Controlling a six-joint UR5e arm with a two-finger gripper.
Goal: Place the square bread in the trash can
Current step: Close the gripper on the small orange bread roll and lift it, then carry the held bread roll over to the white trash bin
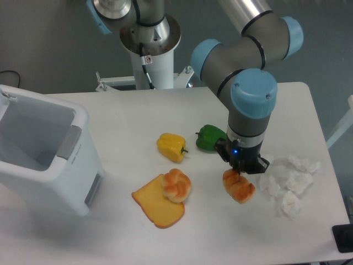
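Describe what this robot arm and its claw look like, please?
The arm is made of thick silver-grey metal tubes joined by rounded dark-grey joints with light-blue caps. Its base is a white column carrying a small red-and-white sticker, with a black cable running down it. The claw at the end is small and black, with a tiny blue light glowing just above it.

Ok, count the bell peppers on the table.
2. The glossy yellow bell pepper lies mid-table; the glossy green bell pepper sits to its right in the picture, partly hidden behind the gripper.
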